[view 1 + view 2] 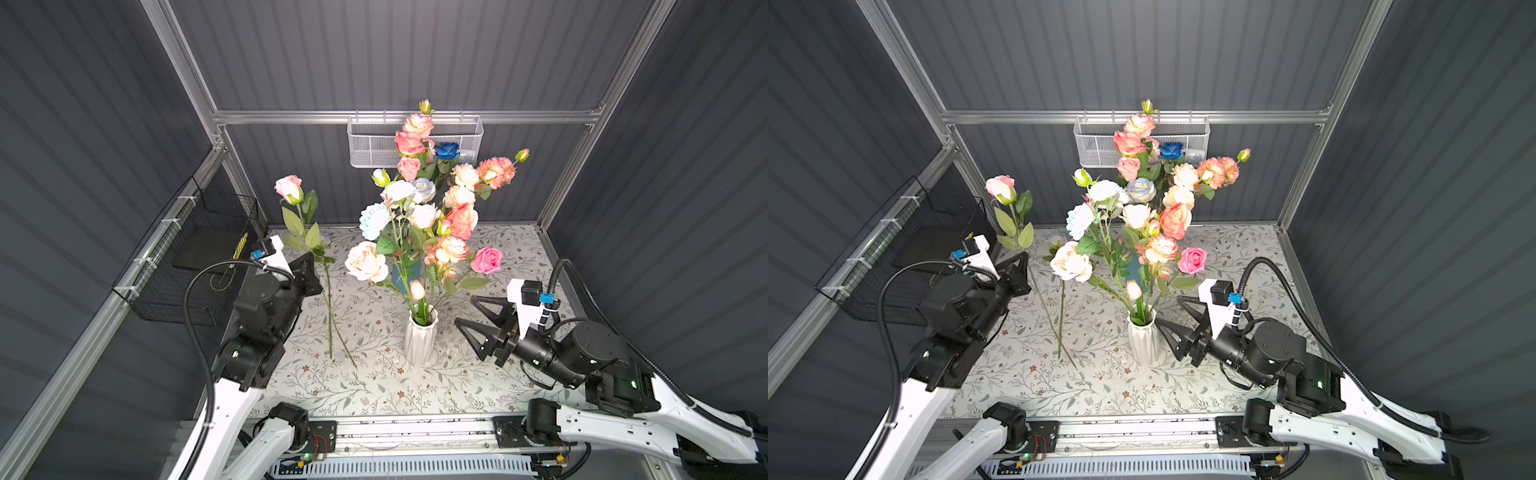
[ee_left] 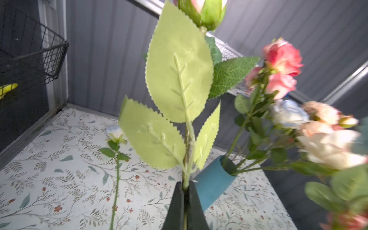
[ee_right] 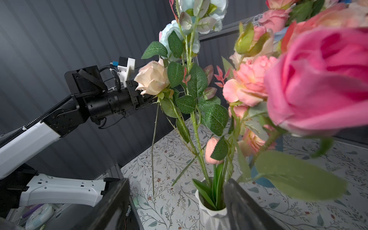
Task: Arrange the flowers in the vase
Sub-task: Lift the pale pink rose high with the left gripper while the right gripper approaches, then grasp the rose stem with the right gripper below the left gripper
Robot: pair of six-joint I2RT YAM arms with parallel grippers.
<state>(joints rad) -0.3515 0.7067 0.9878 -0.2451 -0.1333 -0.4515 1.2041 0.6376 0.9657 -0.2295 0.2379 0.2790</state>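
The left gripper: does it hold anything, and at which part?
Yes: the left gripper is shut on the pink rose, gripping its green stem just below the leaves.

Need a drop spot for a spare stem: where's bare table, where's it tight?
Free: front strip of the table between white vase and front rail; back right corner behind the right claw. Crowded: centre, flowers over the teal vase; left, the lying flower beside the pink rose in the left claw.

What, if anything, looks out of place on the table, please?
One pale flower lies flat on the table, left of the white vase in both top views, in no vase. The left gripper holds a pink rose upright nearby. Nothing else stands out.
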